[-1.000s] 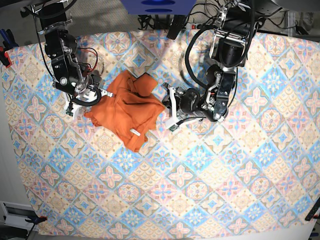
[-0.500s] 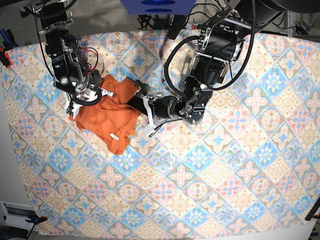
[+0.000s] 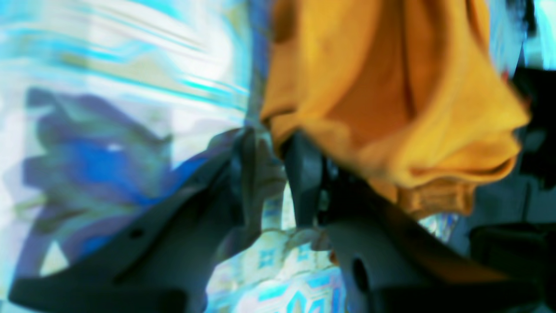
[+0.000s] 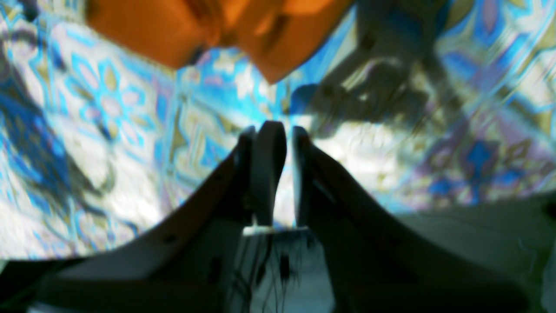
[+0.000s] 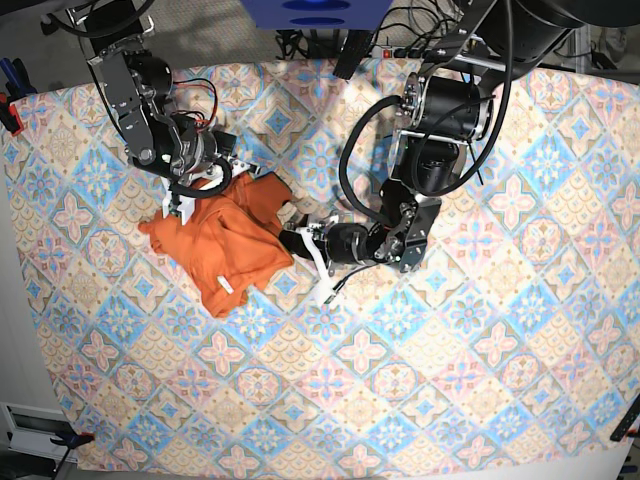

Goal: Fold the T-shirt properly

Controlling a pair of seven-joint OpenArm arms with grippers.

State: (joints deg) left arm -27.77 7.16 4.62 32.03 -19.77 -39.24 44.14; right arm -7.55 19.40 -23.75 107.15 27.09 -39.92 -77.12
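Across the whole surface lies a tablecloth (image 5: pixel 420 360) of blue, beige and pink tile shapes, with no writing readable on it or anywhere else. On its upper left part, in the base view, sits the shirt (image 5: pixel 225 245), a crumpled orange heap whose long axis runs roughly from the top right, near the collar side, down to the lower left, where a small white tag (image 5: pixel 226 287) shows near the bottom edge; no print on the tag can be made out. Over the middle of the cloth the left arm (image 5: pixel 435 130) bends down from the top and reaches toward the heap's right edge; its gripper (image 5: pixel 300 240) sits right at that edge. The blurred left wrist view shows its jaws a little apart, with orange fabric bunched against and draped over one finger (image 3: pixel 304 174); whether cloth is actually pinched between them cannot be told. At the top left the right arm (image 5: pixel 140 90) comes down to the heap's upper edge, its gripper (image 5: pixel 195 185) just beside the fabric. From the right wrist view its jaws are nearly clenched with only a thin slit between them, nothing in it, and the orange cloth lies ahead, apart from the tips.
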